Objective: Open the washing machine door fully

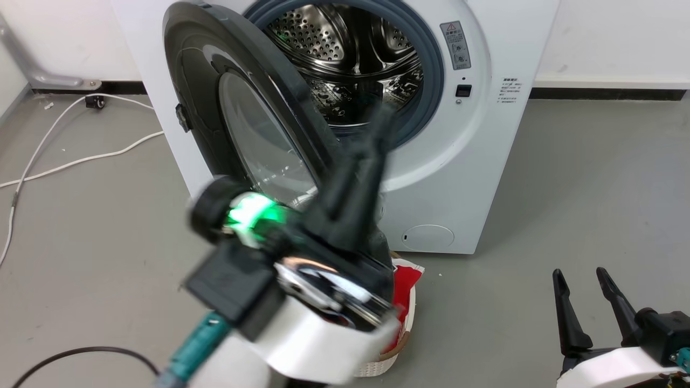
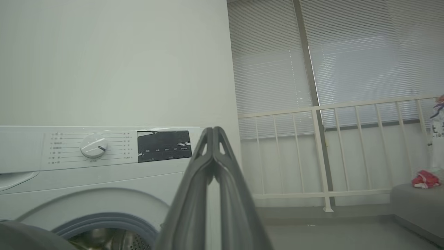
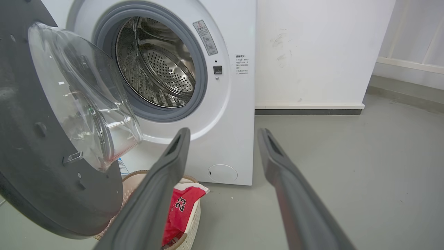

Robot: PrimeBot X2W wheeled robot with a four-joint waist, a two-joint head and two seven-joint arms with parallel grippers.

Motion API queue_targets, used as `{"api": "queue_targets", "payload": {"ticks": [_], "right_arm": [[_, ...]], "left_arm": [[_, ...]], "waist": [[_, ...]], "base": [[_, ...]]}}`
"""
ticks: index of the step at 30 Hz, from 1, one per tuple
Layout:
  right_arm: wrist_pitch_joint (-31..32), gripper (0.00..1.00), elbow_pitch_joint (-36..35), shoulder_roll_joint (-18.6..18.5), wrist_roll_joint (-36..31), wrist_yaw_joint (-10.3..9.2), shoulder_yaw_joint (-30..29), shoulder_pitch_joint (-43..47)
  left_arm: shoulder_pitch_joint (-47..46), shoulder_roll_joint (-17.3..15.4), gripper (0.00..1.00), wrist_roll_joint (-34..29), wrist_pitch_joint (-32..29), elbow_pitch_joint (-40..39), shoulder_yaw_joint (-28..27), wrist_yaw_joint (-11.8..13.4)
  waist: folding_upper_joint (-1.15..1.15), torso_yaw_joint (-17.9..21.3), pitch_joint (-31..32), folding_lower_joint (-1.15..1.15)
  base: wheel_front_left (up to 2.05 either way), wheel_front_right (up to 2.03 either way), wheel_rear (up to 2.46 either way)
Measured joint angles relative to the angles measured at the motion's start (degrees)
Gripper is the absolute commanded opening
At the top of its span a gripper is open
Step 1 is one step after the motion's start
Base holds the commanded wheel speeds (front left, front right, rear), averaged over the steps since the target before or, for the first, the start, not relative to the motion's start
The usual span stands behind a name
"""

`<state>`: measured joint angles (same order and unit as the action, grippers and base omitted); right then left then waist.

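The washing machine door (image 1: 197, 108), a glossy black disc with a bulging clear glass bowl (image 1: 259, 145), stands swung out to the left of the white washer (image 1: 474, 161), baring the steel drum (image 1: 350, 54). My left gripper (image 1: 385, 118) is blurred and raised just right of the door's free edge, in front of the drum opening; whether it touches the door I cannot tell. In the left wrist view its fingers (image 2: 213, 132) are pressed together with nothing between them. My right gripper (image 1: 585, 280) hangs open at the lower right, apart from the door (image 3: 31, 166).
A white basket (image 3: 194, 215) holding a red garment (image 3: 180, 208) sits on the floor below the door. White cables (image 1: 81, 159) and a black cable (image 1: 70, 353) lie at the left. A railing (image 2: 319, 152) and a grey seat (image 2: 416, 205) stand right of the washer.
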<state>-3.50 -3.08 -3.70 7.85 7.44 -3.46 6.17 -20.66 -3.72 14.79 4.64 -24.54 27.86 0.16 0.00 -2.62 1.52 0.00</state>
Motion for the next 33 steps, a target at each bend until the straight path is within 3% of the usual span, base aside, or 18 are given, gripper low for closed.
{"api": "queue_targets", "payload": {"ticks": [10,17,25,33], "right_arm": [[0.3,1.0,0.3,0.2,0.1,0.04,-0.3,0.1],[0.4,1.0,0.6,0.4,0.2,0.05,-0.3,0.2],[0.5,1.0,1.1,0.5,0.3,0.05,-0.1,0.1],[0.5,1.0,1.5,0.6,0.4,0.05,-0.1,0.0]], "left_arm": [[-0.7,0.8,0.0,7.4,-4.1,2.2,12.6,-0.3],[3.4,0.7,0.0,11.4,-10.8,9.1,18.0,0.4],[7.0,0.0,0.0,14.7,-15.6,19.5,20.4,0.9],[5.7,-0.1,0.0,12.6,-11.9,27.8,18.1,3.6]], "waist": [[0.0,0.4,0.0,0.0],[0.0,0.8,-0.3,0.0],[0.0,1.2,-0.8,0.0],[0.0,1.9,-1.5,0.0]], "base": [[0.0,0.0,0.0],[0.0,0.0,0.0],[0.0,0.0,0.0],[0.0,0.0,0.0]]}}
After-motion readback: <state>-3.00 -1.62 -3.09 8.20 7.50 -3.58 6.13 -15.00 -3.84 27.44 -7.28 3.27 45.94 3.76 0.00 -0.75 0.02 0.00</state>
